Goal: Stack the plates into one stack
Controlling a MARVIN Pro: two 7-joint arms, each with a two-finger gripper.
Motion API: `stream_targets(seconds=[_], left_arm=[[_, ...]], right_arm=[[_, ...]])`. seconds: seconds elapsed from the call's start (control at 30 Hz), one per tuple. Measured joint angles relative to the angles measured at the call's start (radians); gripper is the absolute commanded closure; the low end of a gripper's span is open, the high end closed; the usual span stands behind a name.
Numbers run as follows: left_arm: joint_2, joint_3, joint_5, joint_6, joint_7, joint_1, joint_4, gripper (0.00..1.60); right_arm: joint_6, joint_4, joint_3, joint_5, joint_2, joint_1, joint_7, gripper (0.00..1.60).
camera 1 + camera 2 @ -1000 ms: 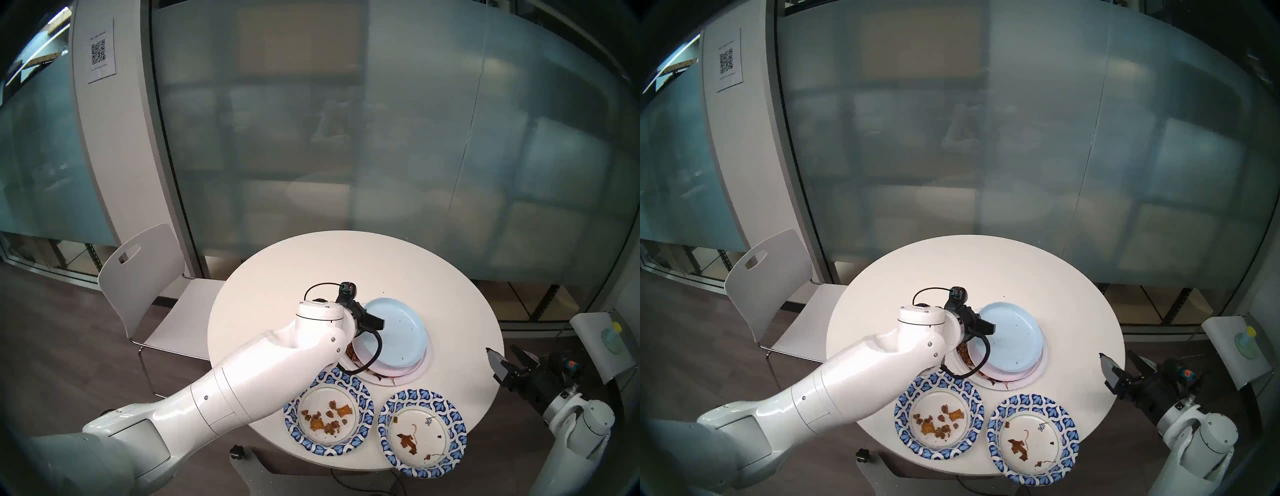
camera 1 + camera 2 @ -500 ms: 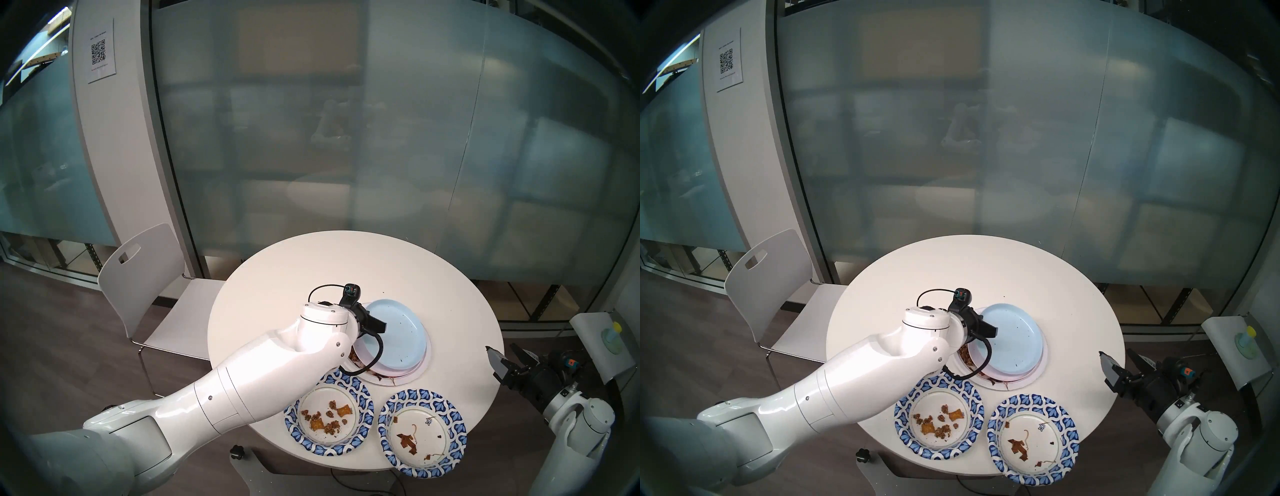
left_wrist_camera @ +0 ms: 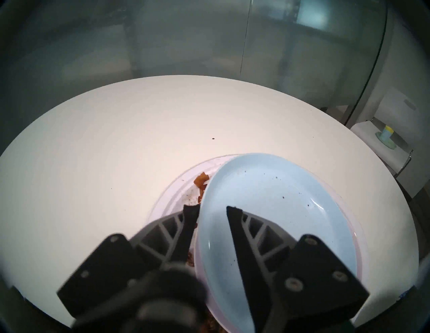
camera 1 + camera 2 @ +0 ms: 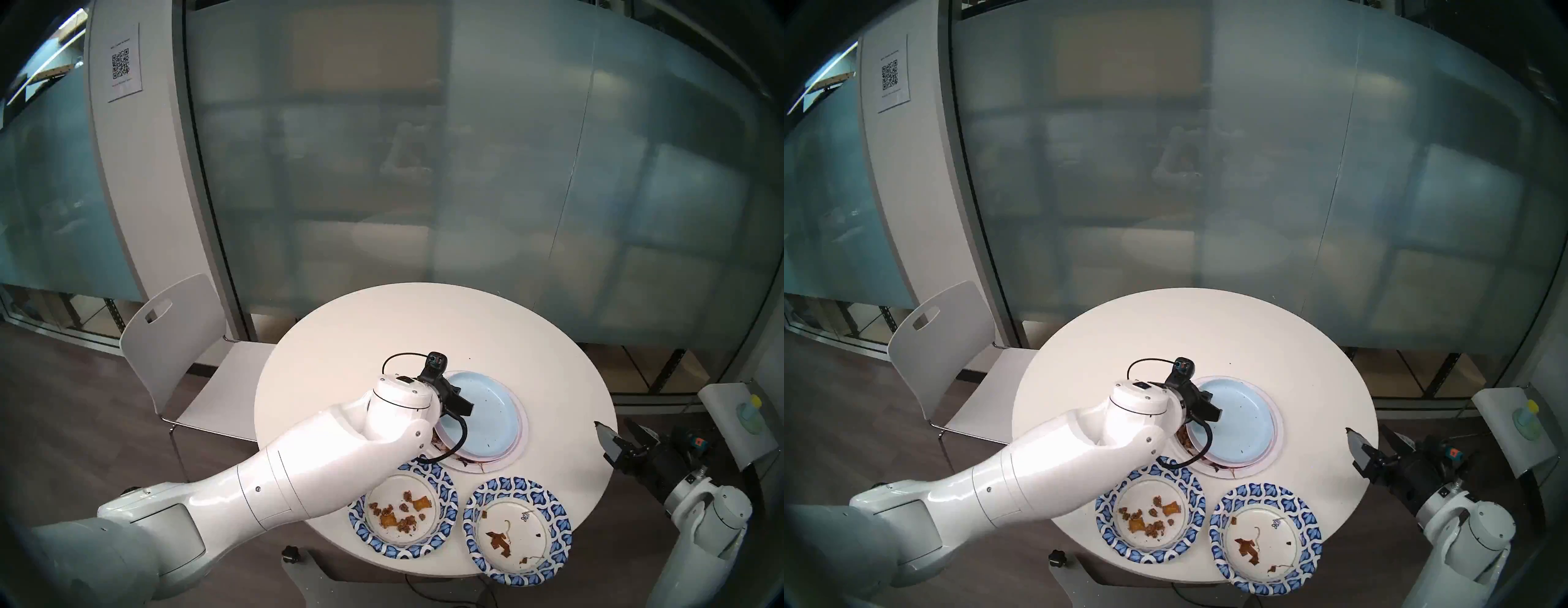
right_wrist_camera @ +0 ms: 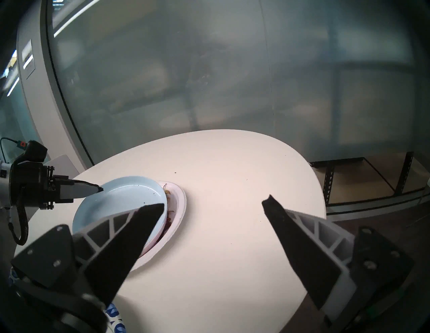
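My left gripper (image 4: 464,408) is shut on the left rim of the light blue plate (image 4: 488,414), one finger inside it and one under it; this also shows in the left wrist view (image 3: 211,208). The plate tilts slightly, left side raised, over the pink plate (image 4: 524,420). The pink plate lies in the large white plate (image 4: 488,468), which holds brown scraps. Two blue-patterned plates with scraps sit at the table's front, one left (image 4: 447,499) and one right (image 4: 513,486). My right gripper (image 4: 613,426) is open and empty at the table's right edge.
The round white table (image 4: 424,331) stands before a frosted glass wall. A white chair (image 4: 178,339) stands at its left. Another white chair with a yellow-topped item (image 4: 749,414) is at the far right, behind my right arm.
My left gripper has lowered the light blue plate and carried it slightly to the front. The plate now tilts less and sits closer over the pink plate. The right arm has barely moved.
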Motion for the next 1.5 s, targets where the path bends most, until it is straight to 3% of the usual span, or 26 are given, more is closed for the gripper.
stream_targets(seconds=[0.07, 0.13, 0.37, 0.43, 0.77, 1.0, 1.3, 1.5], left_arm=[[0.003, 0.006, 0.009, -0.002, -0.002, -0.003, -0.001, 0.38], [0.013, 0.015, 0.026, -0.007, -0.008, -0.008, -0.006, 0.19], [0.038, 0.024, 0.056, -0.018, -0.018, -0.015, -0.044, 0.13], [0.046, 0.018, 0.06, -0.025, -0.018, -0.015, -0.066, 0.0], [0.116, -0.101, 0.002, -0.066, 0.006, 0.007, -0.202, 0.0], [0.209, -0.152, -0.019, -0.113, 0.0, 0.066, -0.307, 0.0], [0.317, -0.184, 0.044, -0.192, -0.037, 0.151, -0.394, 0.0], [0.386, -0.198, 0.067, -0.259, -0.066, 0.197, -0.418, 0.0]], right_arm=[[0.0, 0.001, 0.0, 0.0, 0.0, 0.001, 0.0, 0.0], [0.0, 0.003, -0.001, 0.0, 0.0, 0.003, 0.001, 0.0], [-0.001, 0.007, -0.002, -0.001, 0.001, 0.006, 0.003, 0.0], [0.0, 0.007, -0.004, -0.001, 0.002, 0.007, 0.005, 0.0], [0.011, 0.0, -0.032, -0.002, 0.002, -0.006, 0.036, 0.0], [0.032, -0.04, -0.053, -0.006, -0.001, -0.053, 0.08, 0.0], [0.04, -0.128, -0.059, -0.024, -0.01, -0.141, 0.151, 0.0], [0.03, -0.178, -0.054, -0.075, -0.021, -0.214, 0.218, 0.0]])
